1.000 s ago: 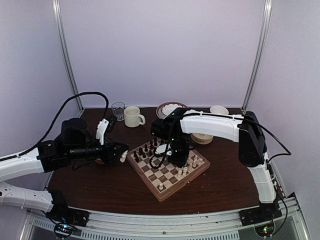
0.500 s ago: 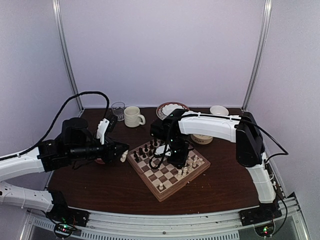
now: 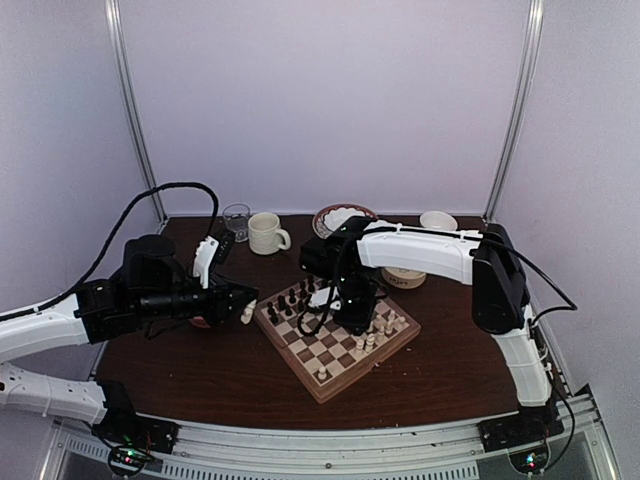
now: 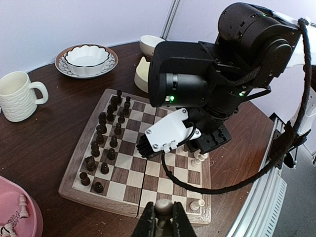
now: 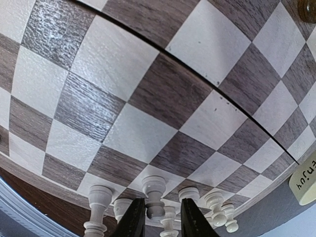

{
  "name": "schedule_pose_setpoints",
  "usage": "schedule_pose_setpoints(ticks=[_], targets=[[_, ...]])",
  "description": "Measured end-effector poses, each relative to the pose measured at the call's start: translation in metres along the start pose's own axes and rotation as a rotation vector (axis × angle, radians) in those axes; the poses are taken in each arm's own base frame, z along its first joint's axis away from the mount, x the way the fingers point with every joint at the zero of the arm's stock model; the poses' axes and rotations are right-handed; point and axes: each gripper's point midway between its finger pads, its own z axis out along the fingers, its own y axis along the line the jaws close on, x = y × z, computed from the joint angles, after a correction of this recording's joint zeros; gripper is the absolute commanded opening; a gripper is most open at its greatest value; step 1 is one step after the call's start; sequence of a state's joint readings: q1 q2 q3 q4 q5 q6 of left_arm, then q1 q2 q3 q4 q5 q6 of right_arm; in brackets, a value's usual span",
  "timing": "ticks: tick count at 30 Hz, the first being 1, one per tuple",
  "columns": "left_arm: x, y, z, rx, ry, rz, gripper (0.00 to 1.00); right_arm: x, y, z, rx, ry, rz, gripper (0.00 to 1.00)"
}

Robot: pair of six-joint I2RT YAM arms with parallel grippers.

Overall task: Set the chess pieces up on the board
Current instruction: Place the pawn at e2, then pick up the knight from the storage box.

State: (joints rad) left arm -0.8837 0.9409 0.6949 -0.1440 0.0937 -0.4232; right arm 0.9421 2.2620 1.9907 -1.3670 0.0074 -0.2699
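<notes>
The board (image 3: 318, 352) lies mid-table, with dark pieces (image 4: 104, 140) along its far-left side. Several cream chess pieces (image 4: 197, 159) stand along its right edge. My right gripper (image 5: 162, 219) hangs low over that edge, open, its fingers (image 5: 133, 217) either side of a cream piece (image 5: 154, 195). That piece stands upright on the board (image 5: 148, 98), with a gap to the right finger. My left gripper (image 4: 165, 222) hovers off the board's near-left edge, shut on a round-headed cream piece (image 4: 166, 210).
A pink bowl (image 4: 17, 219) holding loose cream pieces sits under my left arm. Behind the board stand a cream mug (image 3: 265, 232), a glass (image 3: 236, 220), a white bowl on a patterned plate (image 3: 338, 218), a small bowl (image 3: 438, 220) and a cream container (image 3: 405, 276).
My right gripper's jaws have parted from the cream piece, which now stands on the board. The left arm has not moved.
</notes>
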Motion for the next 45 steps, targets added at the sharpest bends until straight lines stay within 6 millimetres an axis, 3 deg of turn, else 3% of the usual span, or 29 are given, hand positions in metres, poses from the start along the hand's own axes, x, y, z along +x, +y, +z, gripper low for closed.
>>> schedule_pose_setpoints(ticks=[7,17,20,24,28,32,39,45], targets=[[0.000,0.000,0.000,0.000,0.000,0.000,0.00,-0.013,-0.005,-0.013,0.027,-0.095,0.013,0.31],[0.000,0.000,0.000,0.001,0.000,0.000,0.00,-0.026,-0.010,-0.118,0.063,-0.520,0.080,0.37],[-0.003,-0.002,0.000,0.010,-0.011,0.000,0.00,-0.030,0.004,-0.131,0.011,-0.643,0.092,0.43],[-0.008,-0.005,0.000,0.029,-0.032,0.000,0.00,-0.036,0.031,-0.127,-0.065,-0.769,0.091,0.51],[-0.009,-0.007,0.000,0.042,-0.051,-0.009,0.00,-0.052,0.067,-0.127,-0.152,-0.931,0.058,0.55],[-0.011,-0.011,0.000,0.068,-0.069,-0.027,0.00,-0.071,0.097,-0.140,-0.242,-1.096,0.052,0.58],[-0.018,-0.023,-0.007,0.146,-0.129,-0.067,0.00,-0.093,0.116,-0.196,-0.319,-1.375,0.068,0.67],[-0.025,-0.034,-0.020,0.212,-0.182,-0.089,0.00,-0.102,0.121,-0.207,-0.391,-1.480,0.111,0.66]])
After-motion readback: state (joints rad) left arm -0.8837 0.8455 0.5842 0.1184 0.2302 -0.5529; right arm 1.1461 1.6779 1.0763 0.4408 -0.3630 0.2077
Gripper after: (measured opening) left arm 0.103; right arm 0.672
